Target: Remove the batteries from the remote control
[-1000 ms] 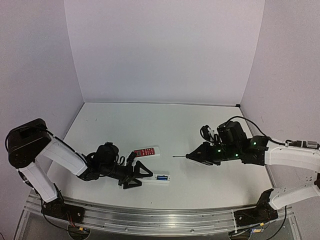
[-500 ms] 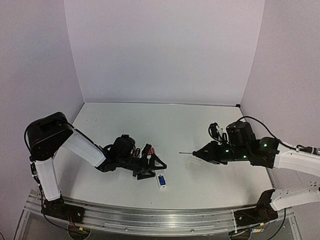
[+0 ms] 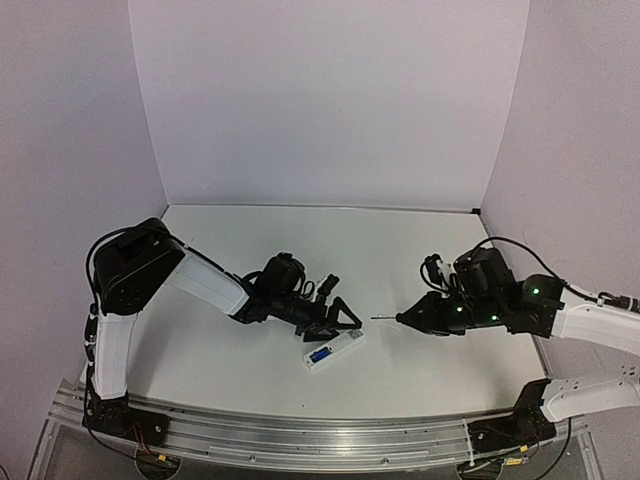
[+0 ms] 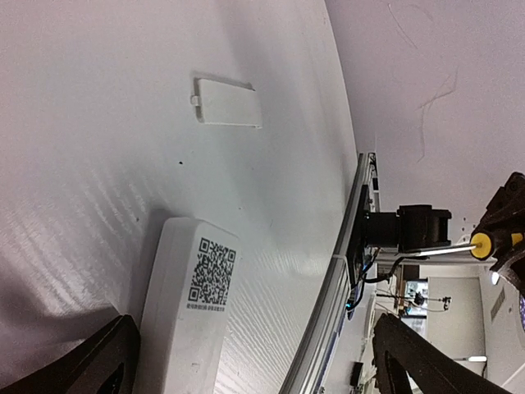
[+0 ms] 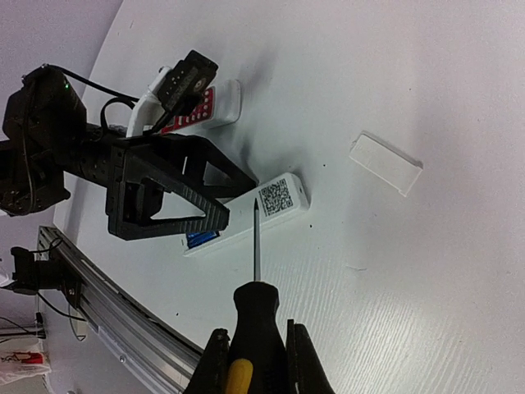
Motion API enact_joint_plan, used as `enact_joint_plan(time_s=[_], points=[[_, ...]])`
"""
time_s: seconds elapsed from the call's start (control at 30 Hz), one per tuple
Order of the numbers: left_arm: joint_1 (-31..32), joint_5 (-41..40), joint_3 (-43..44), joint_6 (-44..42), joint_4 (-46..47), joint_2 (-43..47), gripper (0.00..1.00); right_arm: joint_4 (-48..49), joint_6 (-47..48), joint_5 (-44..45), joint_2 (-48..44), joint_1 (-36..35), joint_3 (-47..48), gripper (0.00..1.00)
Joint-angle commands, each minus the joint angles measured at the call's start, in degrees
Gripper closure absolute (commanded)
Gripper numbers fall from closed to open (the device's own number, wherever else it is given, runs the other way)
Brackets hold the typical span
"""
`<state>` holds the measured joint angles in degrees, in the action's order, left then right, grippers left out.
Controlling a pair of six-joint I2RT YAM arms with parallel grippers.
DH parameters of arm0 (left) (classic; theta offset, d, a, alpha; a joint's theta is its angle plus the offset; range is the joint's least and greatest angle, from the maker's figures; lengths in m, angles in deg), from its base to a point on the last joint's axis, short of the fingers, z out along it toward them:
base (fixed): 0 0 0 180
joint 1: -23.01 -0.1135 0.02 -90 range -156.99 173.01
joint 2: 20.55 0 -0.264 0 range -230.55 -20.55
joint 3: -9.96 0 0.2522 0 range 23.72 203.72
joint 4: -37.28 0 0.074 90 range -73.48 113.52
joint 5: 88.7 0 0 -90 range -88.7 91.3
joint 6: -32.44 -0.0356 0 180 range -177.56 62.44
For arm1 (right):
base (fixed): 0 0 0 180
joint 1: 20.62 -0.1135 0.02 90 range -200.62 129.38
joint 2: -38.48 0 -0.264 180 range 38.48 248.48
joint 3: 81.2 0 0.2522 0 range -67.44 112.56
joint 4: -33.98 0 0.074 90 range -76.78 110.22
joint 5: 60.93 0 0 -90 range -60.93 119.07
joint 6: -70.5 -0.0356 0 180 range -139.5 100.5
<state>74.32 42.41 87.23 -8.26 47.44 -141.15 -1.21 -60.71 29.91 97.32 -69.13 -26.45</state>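
Observation:
The white remote control lies back up on the table, QR sticker at one end. Blue batteries sit in its open compartment. My left gripper is open just over the remote, which lies between the spread fingers, closer to the left one. My right gripper is shut on a black-and-yellow screwdriver. The shaft points at the remote, its tip just short of the QR sticker.
The loose white battery cover lies flat on the table past the remote. A red-faced remote rests behind my left gripper. The aluminium rail runs along the near table edge.
My left arm has swung to the right and the white remote has turned from level to slanted. My right gripper has drawn back to the right with the screwdriver.

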Motion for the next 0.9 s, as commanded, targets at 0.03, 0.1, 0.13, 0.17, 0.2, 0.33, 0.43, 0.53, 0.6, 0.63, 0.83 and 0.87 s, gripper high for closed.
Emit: enact_joint_plan(time_s=[0.03,0.1,0.13,0.17,0.2,0.33,0.43,0.53,0.6,0.63,0.83,0.87], points=[[0.5,10.3,4.1,-3.3,-1.5,-4.1,0.00,-2.9,1.0,3.7,-2.9,0.2,1.1,1.00],[0.7,10.6,4.7,-4.2,-2.8,-4.3,0.00,-3.6,1.4,4.3,-3.2,0.2,1.1,1.00],[0.7,10.6,5.0,-4.3,-2.7,-4.4,0.00,-3.9,1.6,4.4,-3.3,0.2,1.3,1.00],[0.6,10.8,5.5,-4.4,-2.7,-4.5,0.00,-4.2,1.8,4.4,-3.3,0.2,1.4,1.00],[0.6,11.2,6.4,-4.4,-2.7,-4.9,0.00,-4.4,2.0,4.5,-3.3,0.2,1.6,1.00],[0.6,10.6,10.3,-5.2,-5.1,-5.3,0.00,-5.6,2.2,4.8,-3.4,0.2,2.3,1.00],[0.4,5.8,11.6,-7.5,-10.3,-2.5,0.00,-7.0,2.3,4.6,-3.4,0.2,3.1,1.00],[0.1,-2.1,12.8,-11.3,-18.4,2.2,0.00,-8.4,1.9,3.2,-2.6,0.2,4.5,1.00],[-0.1,-10.0,12.3,-12.8,-24.7,6.5,0.00,-8.9,2.0,0.7,-1.0,0.2,5.8,1.00],[-0.2,-13.5,11.5,-13.1,-27.5,8.9,0.00,-9.0,2.3,-1.3,0.2,0.2,6.7,1.00],[-1.9,-26.7,-1.0,-9.2,-34.6,24.8,0.01,-8.6,3.7,-7.1,9.4,-1.2,12.3,1.00],[-2.1,-27.0,-3.7,-8.0,-34.4,26.9,0.02,-8.2,4.1,-7.6,10.9,-1.6,13.2,1.00]])
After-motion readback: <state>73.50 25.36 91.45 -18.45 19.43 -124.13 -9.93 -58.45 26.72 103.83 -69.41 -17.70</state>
